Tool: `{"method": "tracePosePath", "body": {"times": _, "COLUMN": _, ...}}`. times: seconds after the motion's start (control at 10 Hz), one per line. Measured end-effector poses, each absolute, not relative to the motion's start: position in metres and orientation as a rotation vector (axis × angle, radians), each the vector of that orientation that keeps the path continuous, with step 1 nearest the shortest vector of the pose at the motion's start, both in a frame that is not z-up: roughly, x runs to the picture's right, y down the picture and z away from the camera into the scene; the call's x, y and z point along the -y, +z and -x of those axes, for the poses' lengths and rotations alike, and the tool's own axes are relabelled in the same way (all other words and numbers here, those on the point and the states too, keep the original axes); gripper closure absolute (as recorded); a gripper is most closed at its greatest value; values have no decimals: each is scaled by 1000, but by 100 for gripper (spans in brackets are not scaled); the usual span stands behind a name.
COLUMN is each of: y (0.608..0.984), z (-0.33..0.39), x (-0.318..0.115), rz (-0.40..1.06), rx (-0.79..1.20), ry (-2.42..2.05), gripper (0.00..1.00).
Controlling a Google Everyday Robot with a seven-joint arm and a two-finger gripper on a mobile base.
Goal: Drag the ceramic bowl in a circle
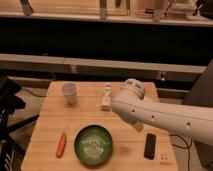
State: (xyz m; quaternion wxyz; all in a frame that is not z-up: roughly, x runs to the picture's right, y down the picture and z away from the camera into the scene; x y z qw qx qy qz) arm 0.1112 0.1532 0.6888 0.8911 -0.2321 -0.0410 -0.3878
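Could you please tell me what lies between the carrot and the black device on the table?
In the camera view, the bowl lies between the carrot and the device. The pincer hangs under the arm, right of the bowl.

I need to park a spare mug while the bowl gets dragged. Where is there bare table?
Bare wood on the table lies between the white cup and the orange stick, and between cup and ceramic bowl. Crowded: right of the bowl, where the arm overhangs, the gripper hangs by the black device, with the small bottle behind.
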Motion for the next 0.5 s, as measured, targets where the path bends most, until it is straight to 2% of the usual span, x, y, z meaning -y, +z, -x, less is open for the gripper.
{"method": "tracePosePath", "body": {"times": 0.5, "y": 692, "z": -102, "x": -161, "rz": 447, "rx": 146, "ry": -889, "gripper": 20}}
